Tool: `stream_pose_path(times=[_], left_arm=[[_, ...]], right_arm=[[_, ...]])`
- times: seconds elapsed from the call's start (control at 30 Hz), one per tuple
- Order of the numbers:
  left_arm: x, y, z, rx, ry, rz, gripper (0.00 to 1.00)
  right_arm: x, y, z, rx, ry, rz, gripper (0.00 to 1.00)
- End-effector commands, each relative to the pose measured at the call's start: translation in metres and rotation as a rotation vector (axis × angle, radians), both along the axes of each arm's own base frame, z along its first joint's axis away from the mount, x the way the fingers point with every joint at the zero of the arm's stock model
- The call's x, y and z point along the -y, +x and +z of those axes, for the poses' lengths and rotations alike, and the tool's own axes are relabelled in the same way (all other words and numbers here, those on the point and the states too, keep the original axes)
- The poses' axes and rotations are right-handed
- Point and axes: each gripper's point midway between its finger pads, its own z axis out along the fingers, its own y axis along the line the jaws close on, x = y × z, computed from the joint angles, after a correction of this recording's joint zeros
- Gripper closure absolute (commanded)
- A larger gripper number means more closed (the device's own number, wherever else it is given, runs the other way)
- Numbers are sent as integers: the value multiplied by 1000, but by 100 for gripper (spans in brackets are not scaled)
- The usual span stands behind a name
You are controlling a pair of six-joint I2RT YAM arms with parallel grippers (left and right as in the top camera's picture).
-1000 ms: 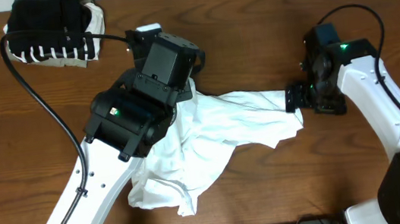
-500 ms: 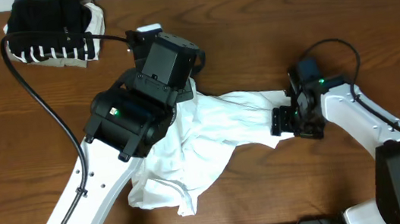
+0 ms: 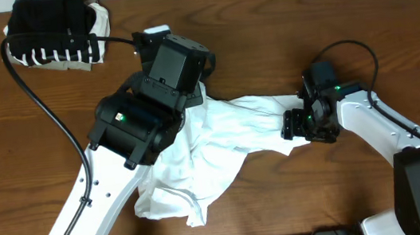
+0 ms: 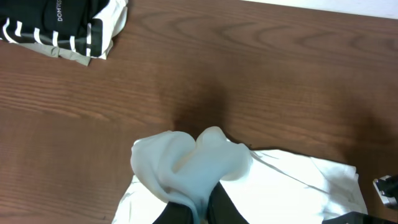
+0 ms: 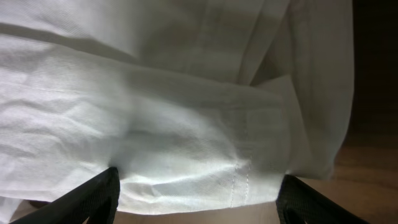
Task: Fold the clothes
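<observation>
The large white T-shirt (image 3: 221, 144) lies crumpled in the middle of the wooden table. My left gripper (image 4: 200, 208) is shut on a bunched fold of the shirt (image 4: 193, 162) near its upper left part. In the overhead view my left arm hides these fingers. My right gripper (image 3: 295, 125) is at the shirt's right end. In the right wrist view its fingers (image 5: 199, 199) are wide apart, with a hemmed edge of the white cloth (image 5: 186, 124) lying between them.
A stack of folded clothes, black, black-and-white striped and beige (image 3: 55, 32), sits at the far left corner and also shows in the left wrist view (image 4: 59, 28). My left arm's black cable (image 3: 35, 99) loops over the table on the left.
My right gripper has moved left and slightly toward the front, onto the shirt's right end. My left arm and the bunched fold have not moved.
</observation>
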Motion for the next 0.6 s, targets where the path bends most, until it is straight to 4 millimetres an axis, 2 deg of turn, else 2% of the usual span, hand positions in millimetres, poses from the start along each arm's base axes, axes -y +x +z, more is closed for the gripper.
stream_pose_path(times=[0.0, 0.2, 0.37, 0.57], left_arm=[[0, 1, 7, 13, -10, 6, 94], [0, 1, 7, 13, -10, 6, 94], [0, 1, 7, 13, -11, 6, 94], [0, 1, 7, 13, -10, 6, 94]], right_arm=[[-2, -4, -4, -9, 3, 3, 22], [-2, 2, -4, 15, 0, 2, 20], [-9, 3, -3, 18, 37, 6, 24], [-19, -1, 0, -4, 101, -4, 53]])
